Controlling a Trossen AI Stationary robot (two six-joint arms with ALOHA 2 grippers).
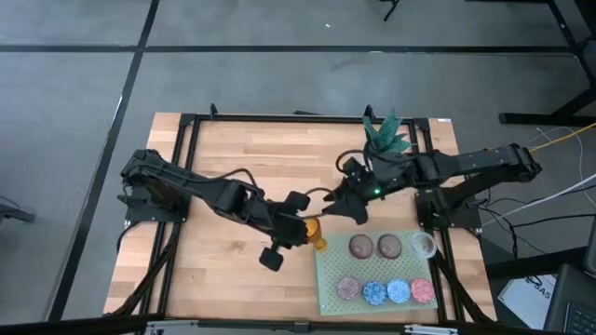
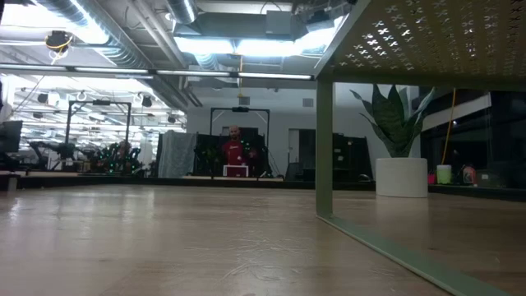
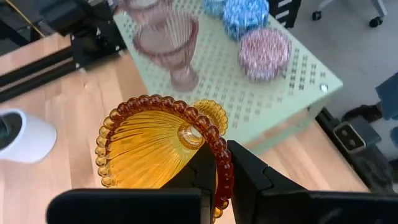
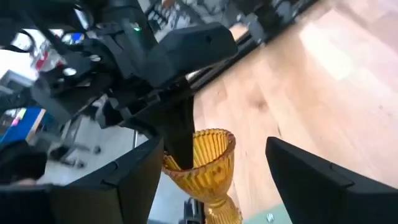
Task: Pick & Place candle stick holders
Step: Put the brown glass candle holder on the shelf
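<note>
My left gripper [image 1: 303, 228] is shut on an amber ribbed glass candle holder [image 1: 317, 234] with a beaded rim, just off the left edge of the pale green perforated mat [image 1: 328, 296]. My right gripper [image 1: 337, 212] is open just far of it. In the right wrist view its fingers [image 4: 124, 180] stand wide on either side of the amber holder [image 4: 202, 163] without touching. Several holders stand on the mat: two brown [image 1: 360, 247], one clear [image 1: 424, 245], and a near row of pink [image 1: 348, 288] and blue [image 1: 374, 293]. My left gripper pinches the amber holder's beaded rim [image 3: 222, 163], one finger inside the cup [image 4: 180, 134] and one outside. The fingers come from the table's left, slanting down. The holder is tilted, its foot [image 3: 211, 111] pointing toward the mat; it is held clear of the table.
A white pot with a green plant [image 1: 386, 140] stands at the table's far right, behind my right arm. The mat stands raised on legs [image 2: 325, 148]. Bare wood lies to the left and far side [image 1: 242, 149]. A person [image 2: 237, 152] is in the room far behind.
</note>
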